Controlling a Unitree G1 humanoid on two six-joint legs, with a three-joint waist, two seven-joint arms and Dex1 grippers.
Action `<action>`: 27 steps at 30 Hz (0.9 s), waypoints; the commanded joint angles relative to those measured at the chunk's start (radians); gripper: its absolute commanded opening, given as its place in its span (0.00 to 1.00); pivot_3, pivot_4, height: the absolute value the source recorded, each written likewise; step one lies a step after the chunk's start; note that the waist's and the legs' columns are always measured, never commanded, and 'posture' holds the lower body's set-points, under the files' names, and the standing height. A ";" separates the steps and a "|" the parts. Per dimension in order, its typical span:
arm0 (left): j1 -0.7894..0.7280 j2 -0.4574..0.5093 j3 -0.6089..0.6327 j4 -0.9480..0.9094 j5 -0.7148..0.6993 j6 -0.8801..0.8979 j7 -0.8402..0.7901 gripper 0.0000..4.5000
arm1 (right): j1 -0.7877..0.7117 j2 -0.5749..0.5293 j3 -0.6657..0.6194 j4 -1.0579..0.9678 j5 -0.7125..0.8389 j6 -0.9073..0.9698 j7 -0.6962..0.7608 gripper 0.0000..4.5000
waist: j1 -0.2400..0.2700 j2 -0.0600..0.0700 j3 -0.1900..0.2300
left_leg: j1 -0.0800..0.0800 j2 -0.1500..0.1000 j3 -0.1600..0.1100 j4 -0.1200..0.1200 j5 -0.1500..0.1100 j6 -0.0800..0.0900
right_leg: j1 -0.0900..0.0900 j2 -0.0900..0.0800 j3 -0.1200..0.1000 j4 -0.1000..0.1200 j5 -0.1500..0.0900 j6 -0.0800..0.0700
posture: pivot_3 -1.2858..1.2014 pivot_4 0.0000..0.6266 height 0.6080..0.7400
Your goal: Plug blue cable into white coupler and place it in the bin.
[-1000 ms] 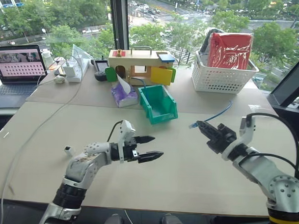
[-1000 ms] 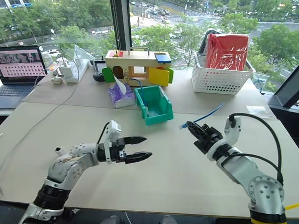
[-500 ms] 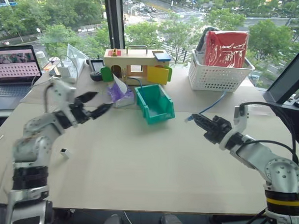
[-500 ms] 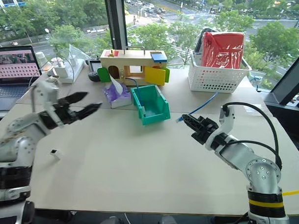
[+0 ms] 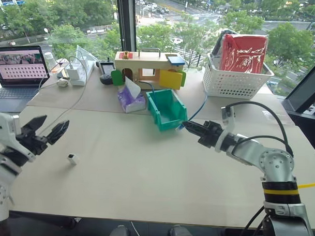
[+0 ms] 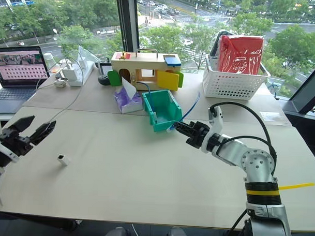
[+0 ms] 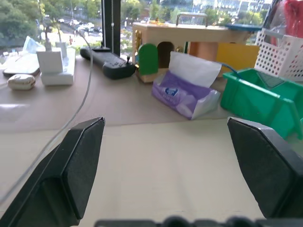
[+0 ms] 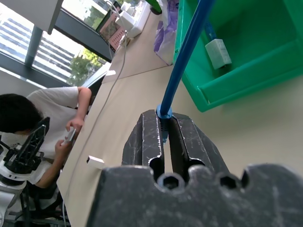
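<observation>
My right gripper [image 5: 185, 125] is clamped on the blue cable [image 5: 199, 105] just behind its plug, at centre frame by the front lip of the bin [image 5: 173, 120]. My left gripper [image 5: 55, 122] hangs spread wide and empty at the far left edge. The white coupler [image 5: 71, 158] sits alone on the table at lower left, just beside my left fingers and well apart from the plug. That gap is the main risk: the cable could drop into the bin unplugged. In the right wrist view a second small white block [image 8: 218, 52] lies inside the bin with a blue end near it. I cannot tell whether they are joined, and I could mistake it for my target. The cable is thin and springy, so the plug may twist in my pads and meet the socket crooked. The coupler is tiny and light, and a clumsy pinch could flick it off the table [image 5: 145, 174]. The table is pale, matte and flat. Along its top sit a laptop [image 5: 19, 66], a wooden box [image 5: 146, 66], a tissue pack [image 5: 129, 101] and a white basket [image 5: 234, 82], against tall windows over trees.
</observation>
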 commanded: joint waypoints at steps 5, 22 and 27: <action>0.079 -0.092 -0.067 0.048 0.073 -0.159 0.002 0.98 | 0.000 0.016 -0.061 -0.040 -0.026 0.041 0.018 0.00 | 0.003 0.000 0.000 | 0.000 0.000 0.000 0.000 0.000 0.000 | 0.000 0.000 0.000 0.000 0.000 0.000 | 0.52 0.24 0.94; 0.104 -0.126 -0.203 0.234 0.174 -0.307 -0.004 0.98 | 0.078 0.047 -0.135 -0.139 -0.008 0.057 -0.060 0.00 | -0.002 0.000 0.000 | 0.000 0.000 0.001 0.000 0.000 0.000 | 0.000 0.000 0.001 0.001 0.000 0.000 | 0.52 0.24 0.94; 0.088 -0.130 -0.229 0.246 0.190 -0.295 0.012 0.87 | 0.081 0.056 -0.143 -0.148 -0.006 0.058 -0.073 0.00 | -0.001 0.000 0.000 | 0.001 0.000 0.001 0.000 0.000 0.000 | 0.000 0.000 0.001 0.001 0.000 0.000 | 0.52 0.24 0.94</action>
